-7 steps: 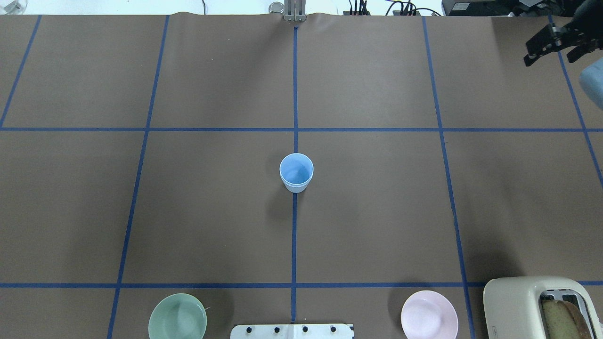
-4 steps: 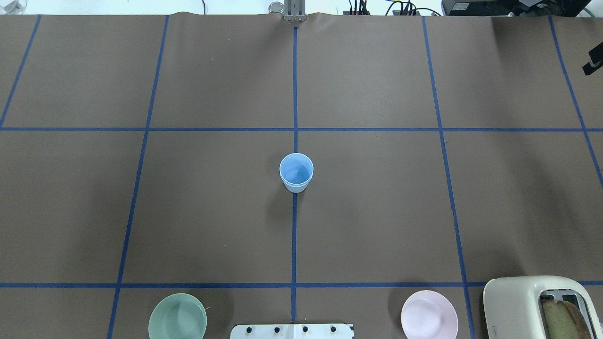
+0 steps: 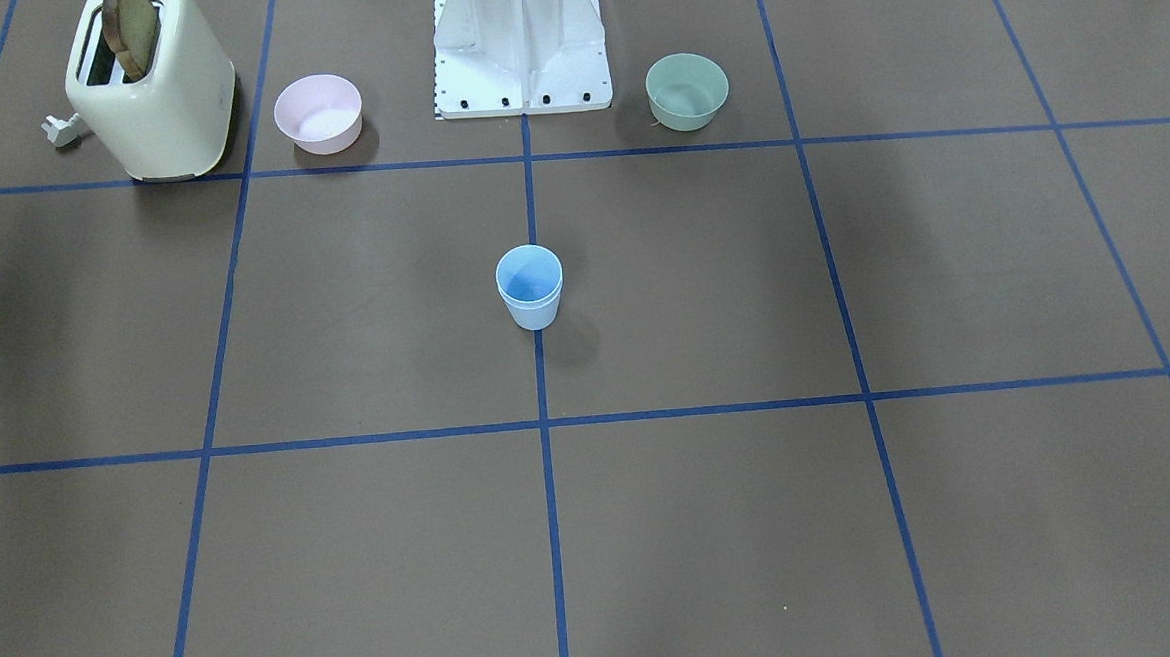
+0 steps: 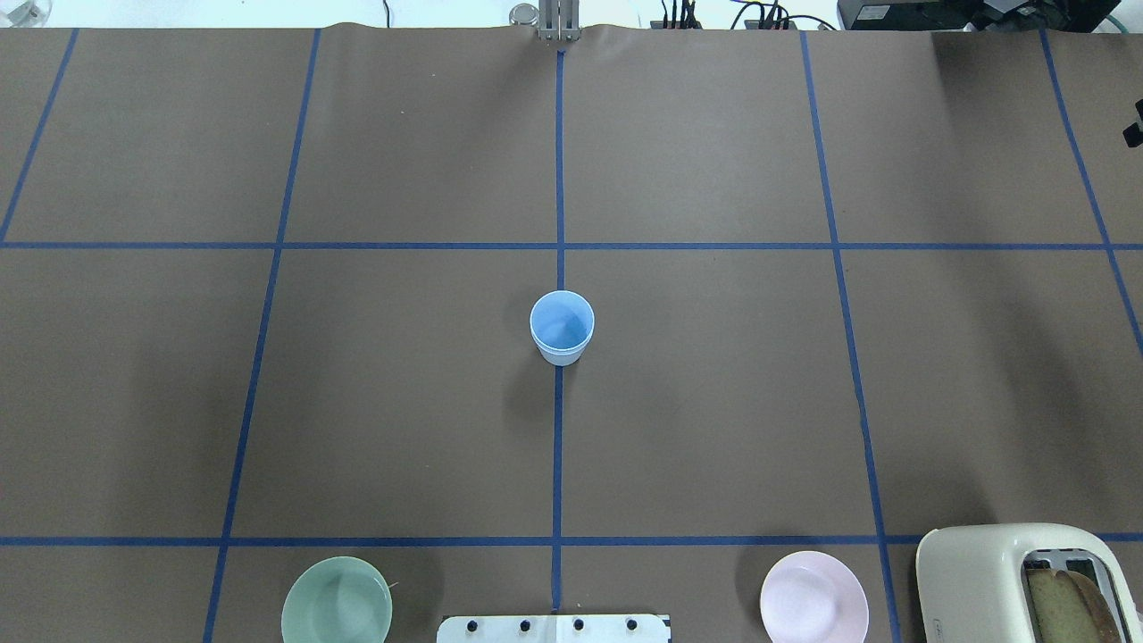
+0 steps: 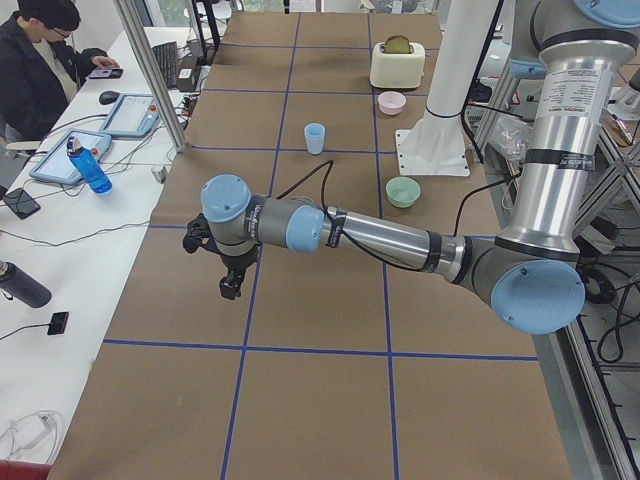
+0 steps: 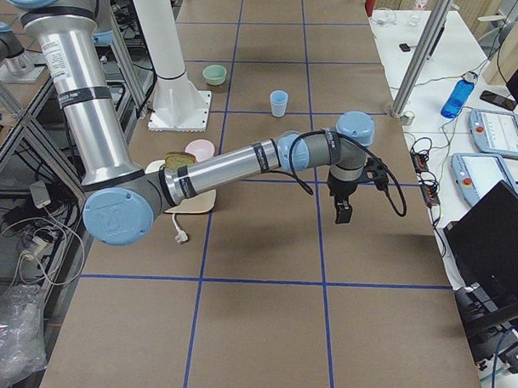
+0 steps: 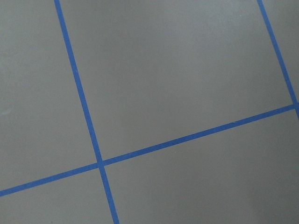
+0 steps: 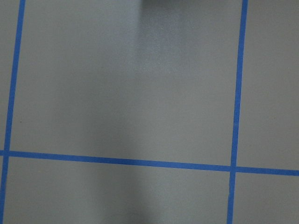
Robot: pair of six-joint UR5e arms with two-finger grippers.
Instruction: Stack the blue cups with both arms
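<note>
The two blue cups (image 4: 562, 327) stand upright at the table's middle on the blue centre line, one nested inside the other, with two rims showing; they also show in the front view (image 3: 530, 286). No gripper is near them. My left gripper (image 5: 230, 285) hangs over the table far out to my left, seen only in the exterior left view, and is open. My right gripper (image 6: 341, 211) hangs far out to my right. Only a black sliver of it (image 4: 1134, 132) shows at the overhead view's edge, but it is open. Both wrist views show only bare table and tape lines.
A cream toaster (image 4: 1018, 580) with bread stands near my right side. A pink bowl (image 4: 813, 597) and a green bowl (image 4: 337, 601) flank the white base (image 3: 521, 61). An operator (image 5: 40, 60) sits at a side desk.
My right gripper has moved right, almost out of the overhead view; only a sliver stays at the edge. The stacked cups have not moved.
</note>
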